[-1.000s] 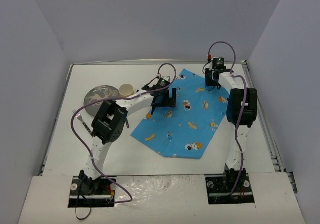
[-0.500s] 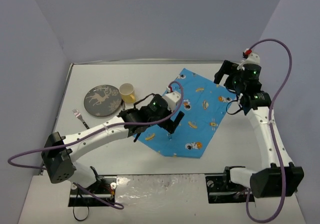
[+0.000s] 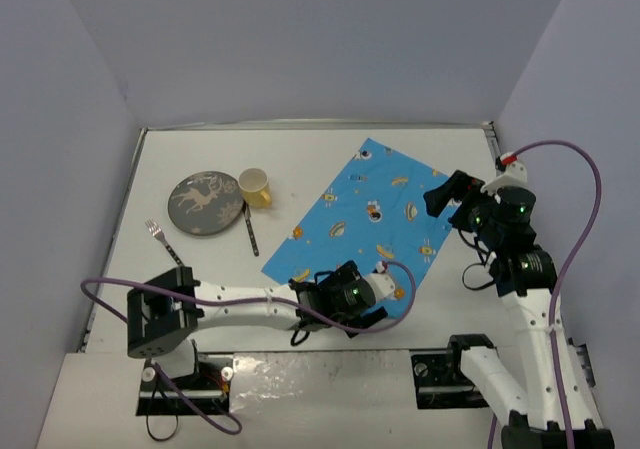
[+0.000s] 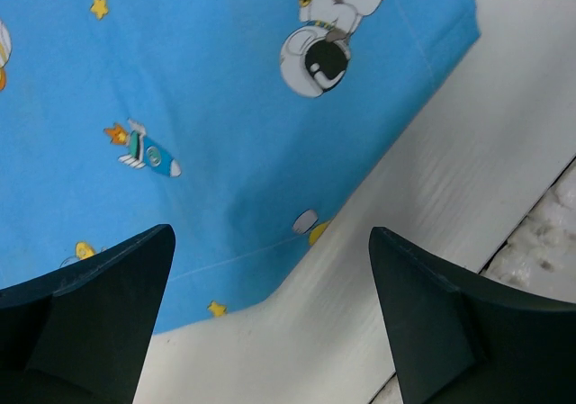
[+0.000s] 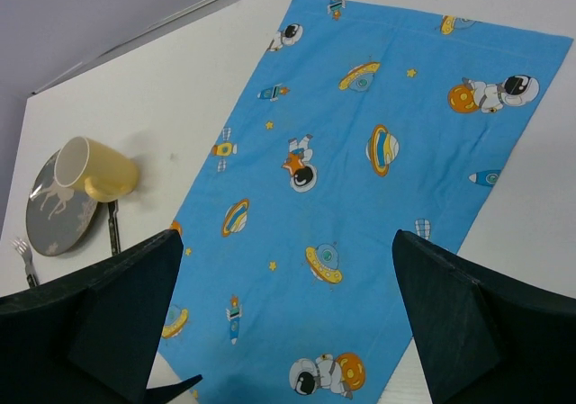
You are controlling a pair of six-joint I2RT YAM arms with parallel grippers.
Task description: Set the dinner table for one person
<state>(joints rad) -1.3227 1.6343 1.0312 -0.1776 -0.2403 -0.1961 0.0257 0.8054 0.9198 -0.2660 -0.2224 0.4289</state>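
Observation:
A blue cartoon-printed cloth [image 3: 365,224] lies flat and slanted on the white dinner table [image 3: 200,269]. My left gripper [image 3: 372,307] is low over the cloth's near corner, open, with nothing between its dark fingers [image 4: 99,305]. In the left wrist view the cloth [image 4: 225,89] edge and bare table lie under the left gripper [image 4: 270,233]. My right gripper [image 3: 440,197] hovers by the cloth's right edge, open and empty. In the right wrist view the right gripper [image 5: 283,237] looks down on the cloth [image 5: 360,152].
At the far left sit a dark grey plate [image 3: 205,203], a yellow mug [image 3: 254,186] standing upright at the plate's rim, a knife [image 3: 249,231] and a fork [image 3: 160,239]. The right wrist view also shows the mug [image 5: 99,172] and plate [image 5: 49,215]. A metal rim [image 3: 500,169] borders the table.
The left arm swept from the cloth's middle down to its near corner. The right arm drew back from the cloth's far right corner toward the near side and lifted, its jaws now wide.

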